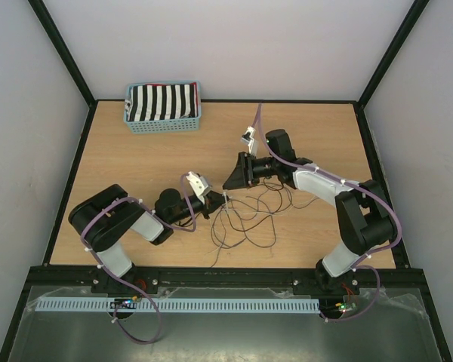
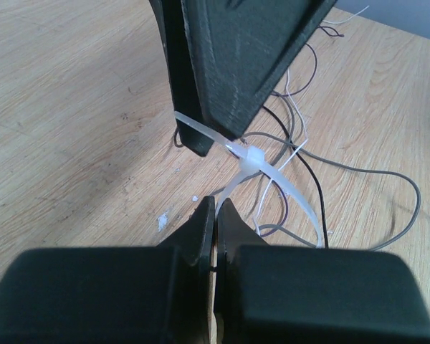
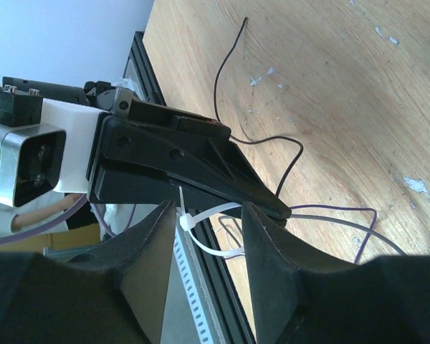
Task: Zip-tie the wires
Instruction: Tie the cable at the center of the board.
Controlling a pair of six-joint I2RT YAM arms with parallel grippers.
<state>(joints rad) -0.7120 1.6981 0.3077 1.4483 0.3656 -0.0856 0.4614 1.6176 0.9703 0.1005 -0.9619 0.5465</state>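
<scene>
The left fingers (image 2: 199, 231) are pressing flat together at the bottom centre of the left wrist view, and the strap of a white zip tie (image 2: 252, 159) is running down into their tips. From those tips the strap is curving out to the lower right and climbing back to the tie's small square head in the middle of the frame. A straight tail is leaving the head toward the upper left, where it is lying against the tips of the right fingers (image 2: 238, 79), which are hanging down from the top edge.

In the right wrist view the right fingers (image 3: 266, 247) are standing apart at a middling gap in the lower half of the frame. The zip tie (image 3: 201, 216) is crossing that gap with its head close to the finger on the left; I cannot tell whether either finger is touching it. The left fingers (image 3: 233, 179) are reaching in from the left, just above it.

The wires (image 1: 245, 219) are lying in loose loops on the table (image 1: 136, 166), at the centre of the top view, just below and to the right of where the two sets of fingers are meeting. Several strands are passing through the tie's loop and spreading away to the right of the left wrist view.

A blue basket (image 1: 163, 125) holding a black-and-white striped cloth (image 1: 162, 102) is sitting at the upper left of the table, well apart from the wires.
</scene>
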